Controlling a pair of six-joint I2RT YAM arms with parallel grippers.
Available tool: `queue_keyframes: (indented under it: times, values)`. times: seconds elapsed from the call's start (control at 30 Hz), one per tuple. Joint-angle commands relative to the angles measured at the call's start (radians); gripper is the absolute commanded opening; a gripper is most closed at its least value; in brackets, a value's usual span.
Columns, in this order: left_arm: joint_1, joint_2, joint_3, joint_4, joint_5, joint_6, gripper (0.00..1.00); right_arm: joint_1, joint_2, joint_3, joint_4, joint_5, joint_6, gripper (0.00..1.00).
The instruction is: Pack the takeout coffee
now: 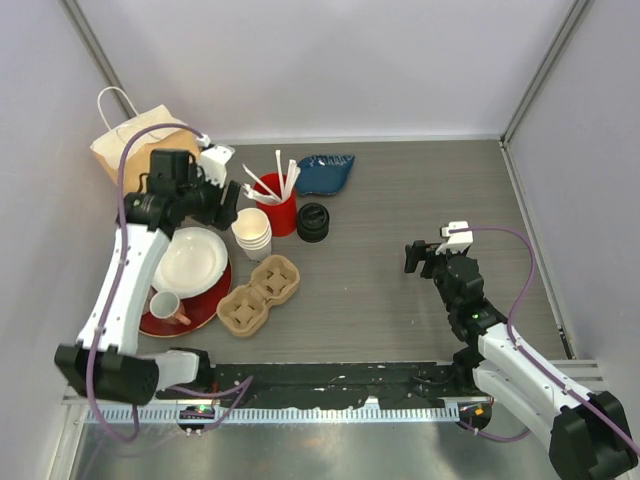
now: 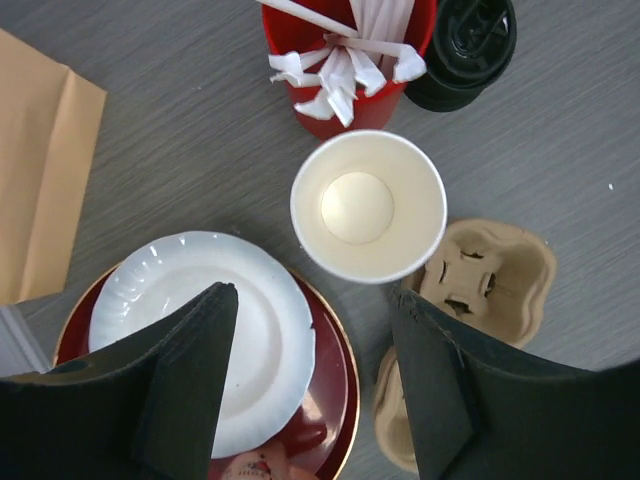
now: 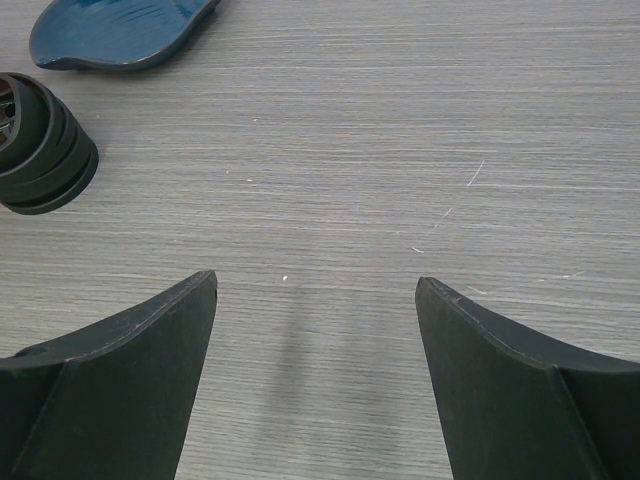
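Note:
The takeout coffee here is a stack of cream-white paper cups (image 1: 252,232) with no lid on, its open top cup (image 2: 368,205) seen from above in the left wrist view. A stack of black sip lids (image 1: 313,222) stands beside the red cup. My left gripper (image 1: 232,198) hovers just left of the cup stack, open (image 2: 315,300), with nothing between its fingers (image 2: 190,380); the cup lies beyond the fingertips. My right gripper (image 1: 430,255) is open over bare table (image 3: 315,285), far right of the cups. A brown two-cup carrier (image 1: 260,293) lies in front of the cups.
A red cup of white sticks (image 1: 280,205) stands right behind the cup stack. A white plate on a red plate (image 1: 190,265) with a handled mug (image 1: 165,305) sits at left. A brown paper bag (image 1: 140,145) is at the back left, a blue dish (image 1: 325,172) behind the lids.

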State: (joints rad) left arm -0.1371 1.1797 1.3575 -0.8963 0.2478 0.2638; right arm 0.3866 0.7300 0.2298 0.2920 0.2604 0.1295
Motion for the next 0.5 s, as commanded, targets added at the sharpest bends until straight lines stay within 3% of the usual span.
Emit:
queue_keyframes:
  times: [0.0,0.2,0.4,0.47]
  values:
    - [-0.007,0.167,0.063,-0.023,0.001,-0.144,0.67,0.0,-0.014,-0.001,0.052,0.014,0.001,0.86]
    - [-0.065,0.267,0.072,0.059,-0.105,-0.166,0.51,-0.002,-0.012,0.002,0.052,0.016,0.004,0.86]
    - [-0.076,0.302,0.075,0.06,-0.12,-0.166,0.21,-0.002,-0.011,0.002,0.052,0.017,0.004,0.86]
    - [-0.082,0.313,0.065,0.063,-0.134,-0.147,0.19,0.0,-0.011,0.0,0.052,0.02,0.004,0.86]
